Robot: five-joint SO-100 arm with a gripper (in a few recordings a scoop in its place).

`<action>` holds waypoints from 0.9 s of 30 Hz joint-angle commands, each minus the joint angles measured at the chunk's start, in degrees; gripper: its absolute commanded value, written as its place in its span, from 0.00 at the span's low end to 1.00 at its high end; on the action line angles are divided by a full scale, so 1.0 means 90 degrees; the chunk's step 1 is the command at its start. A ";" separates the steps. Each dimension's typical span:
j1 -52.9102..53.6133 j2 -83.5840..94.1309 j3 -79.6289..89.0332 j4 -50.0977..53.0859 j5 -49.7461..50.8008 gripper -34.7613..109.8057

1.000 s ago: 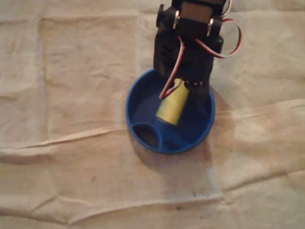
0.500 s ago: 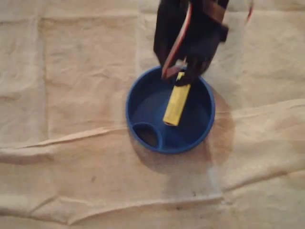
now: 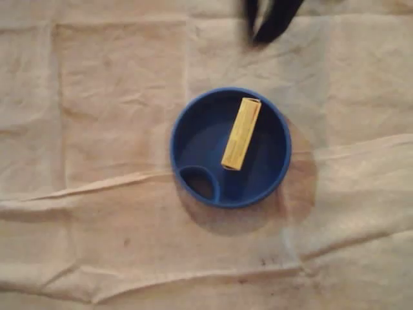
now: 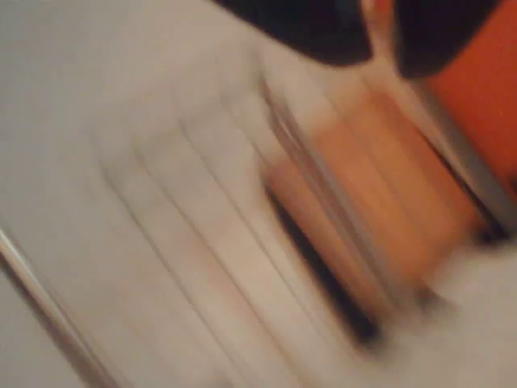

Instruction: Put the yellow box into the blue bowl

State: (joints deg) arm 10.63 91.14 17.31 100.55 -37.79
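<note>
Yellow box [image 3: 241, 134] in blue bowl [image 3: 197, 132] — looks light, stiff; regrip across narrow sides if req'd. Claw [image 3: 268, 26] state — you can't tell.

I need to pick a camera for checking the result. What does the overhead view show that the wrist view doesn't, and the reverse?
Overhead: the round blue plastic bowl sits on the creased beige cloth, with the long yellow box lying flat inside it. The dark gripper is at the top edge, clear of the bowl.
Wrist: motion-blurred orange and pale streaks, nothing nameable.
Shared: probably dark parts of the arm at each picture's top edge, too blurred to say how the jaws stand.
</note>
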 commanded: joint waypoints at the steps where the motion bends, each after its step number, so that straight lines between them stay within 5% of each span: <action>1: -0.0039 0.0820 -0.0117 0.0029 0.0928 0.24; 27: -0.2041 0.8213 0.7852 0.0010 0.2959 0.24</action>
State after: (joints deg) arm -7.56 158.64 81.74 100.99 -14.85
